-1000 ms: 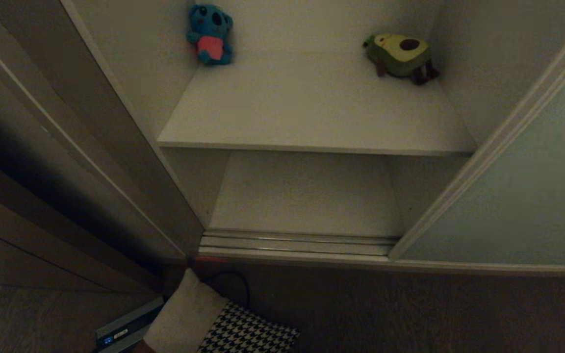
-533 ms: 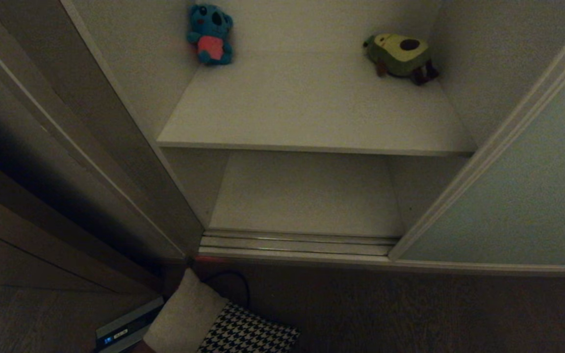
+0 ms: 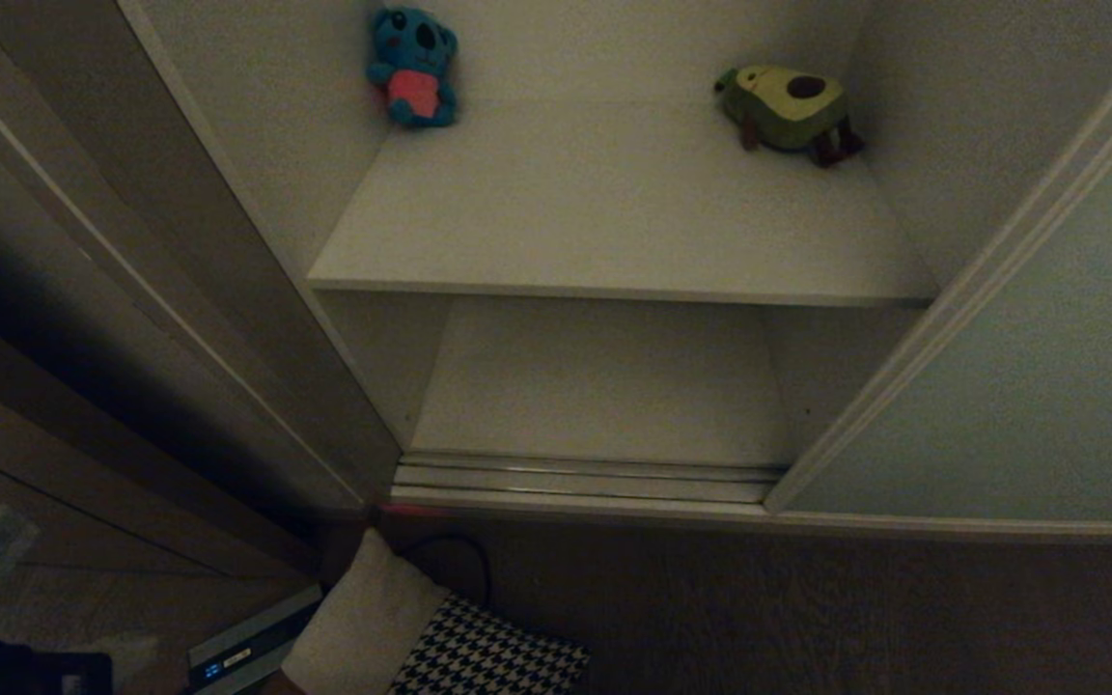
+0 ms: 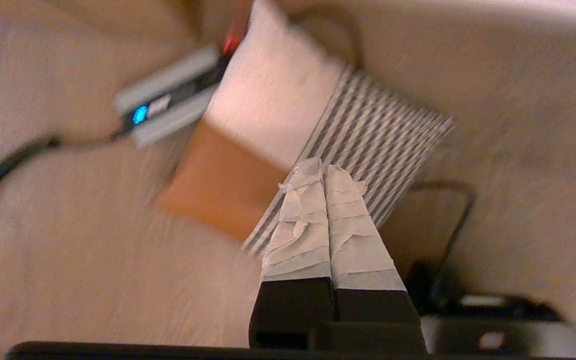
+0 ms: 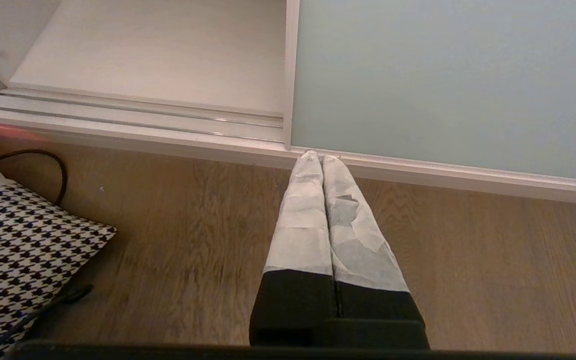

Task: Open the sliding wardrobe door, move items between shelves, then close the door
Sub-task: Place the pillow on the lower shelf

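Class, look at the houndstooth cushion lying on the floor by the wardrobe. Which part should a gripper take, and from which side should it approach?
Take the cushion by its free patterned corner, coming from above and from the open-floor side. It lies flat on the floor, so only a thin edge or corner fits between the jaws. The cream end sits close to a power brick and a cable, so avoid that side.

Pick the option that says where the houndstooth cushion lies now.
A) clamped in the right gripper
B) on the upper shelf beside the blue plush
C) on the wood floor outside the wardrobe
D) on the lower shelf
C: the houndstooth cushion lies on the dark wood floor in front of the rails, beside the power brick; both shelves hold no cushion.
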You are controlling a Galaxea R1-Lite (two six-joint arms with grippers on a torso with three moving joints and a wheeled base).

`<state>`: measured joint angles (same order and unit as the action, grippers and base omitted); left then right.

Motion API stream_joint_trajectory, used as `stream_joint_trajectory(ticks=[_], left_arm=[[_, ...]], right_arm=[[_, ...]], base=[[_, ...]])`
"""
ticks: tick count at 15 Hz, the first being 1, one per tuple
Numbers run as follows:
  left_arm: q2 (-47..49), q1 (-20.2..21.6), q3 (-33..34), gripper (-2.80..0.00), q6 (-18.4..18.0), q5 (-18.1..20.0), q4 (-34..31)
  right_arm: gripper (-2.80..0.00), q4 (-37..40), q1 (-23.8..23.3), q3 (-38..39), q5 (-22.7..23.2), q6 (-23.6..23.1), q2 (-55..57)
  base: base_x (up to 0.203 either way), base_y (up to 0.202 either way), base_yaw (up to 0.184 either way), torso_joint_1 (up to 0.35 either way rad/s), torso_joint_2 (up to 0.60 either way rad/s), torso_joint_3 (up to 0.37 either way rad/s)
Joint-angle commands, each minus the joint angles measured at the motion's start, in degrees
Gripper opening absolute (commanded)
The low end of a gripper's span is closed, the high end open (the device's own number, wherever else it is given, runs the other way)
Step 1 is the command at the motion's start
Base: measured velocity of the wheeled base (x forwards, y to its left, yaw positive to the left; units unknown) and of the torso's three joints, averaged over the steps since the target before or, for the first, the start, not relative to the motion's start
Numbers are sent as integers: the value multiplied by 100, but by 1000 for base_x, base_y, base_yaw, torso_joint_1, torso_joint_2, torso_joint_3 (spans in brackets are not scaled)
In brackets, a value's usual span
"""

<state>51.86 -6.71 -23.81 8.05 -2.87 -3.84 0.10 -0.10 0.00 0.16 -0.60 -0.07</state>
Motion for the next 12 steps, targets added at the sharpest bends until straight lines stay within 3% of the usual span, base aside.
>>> stream_joint_trajectory(ticks=[1, 3, 6, 10, 12], left_arm=[[-1007, 26, 9, -280, -20, 49, -40], [-1909, 36, -122, -280, -270, 90, -584], [-2859, 51, -646, -280, -675, 128, -2073], [-3615, 215, -411, -280, -818, 238, -2258], [-4071, 443, 280, -280, -1094, 464, -1956]], right_arm=[[-280, -1, 1, 18, 2, -2, 7], [-280, -1, 1, 18, 2, -2, 7], [-280, -1, 1, 18, 2, -2, 7], [-280, -1, 1, 18, 2, -2, 7], [-280, -1, 1, 18, 2, -2, -1]], base=[[0, 0, 0, 0, 0, 0], [0, 0, 0, 0, 0, 0], [0, 0, 0, 0, 0, 0], [0, 0, 0, 0, 0, 0], [0, 0, 0, 0, 0, 0]])
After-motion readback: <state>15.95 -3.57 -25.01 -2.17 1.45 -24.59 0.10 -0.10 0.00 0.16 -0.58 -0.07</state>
